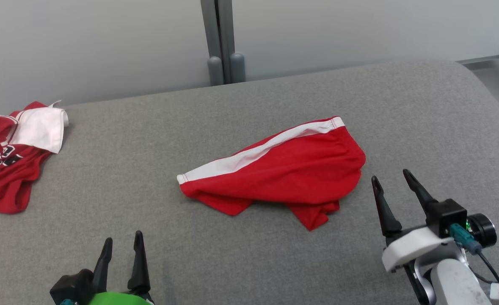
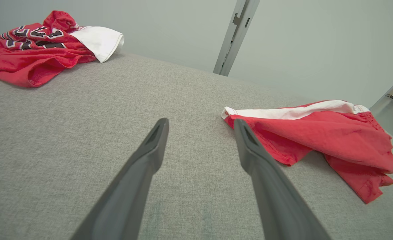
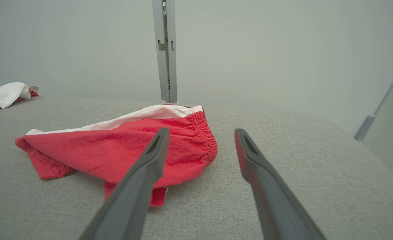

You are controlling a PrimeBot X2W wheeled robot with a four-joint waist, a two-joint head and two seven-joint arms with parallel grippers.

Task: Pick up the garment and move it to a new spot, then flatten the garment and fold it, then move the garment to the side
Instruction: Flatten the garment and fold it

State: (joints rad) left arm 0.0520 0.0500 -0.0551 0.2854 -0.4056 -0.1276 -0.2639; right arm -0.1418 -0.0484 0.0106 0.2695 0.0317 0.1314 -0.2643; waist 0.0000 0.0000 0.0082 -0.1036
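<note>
In the middle of the grey fabric-covered tabletop (image 1: 249,110) lies the garment (image 1: 283,169), a pair of red shorts with a white side stripe. It is loosely bunched, and one leg hem pokes out toward the robot. The right fingers (image 1: 384,207) stand spread wide and empty, with their tips just beside the shorts' elastic waist end and apart from it in the head view. In the right wrist view, one of these fingers (image 3: 258,173) points over bare fabric, while the other crosses in front of the shorts (image 3: 83,150). The left fingers (image 1: 137,262) are also wide apart and hold nothing. They sit low at the near edge, well apart from the garment (image 2: 323,136), which lies to the right of them in the left wrist view. A crumpled red jersey (image 1: 4,169) with dark lettering and a white panel lies at the far left edge. A grey post (image 1: 221,42) rises behind the tabletop.
</note>
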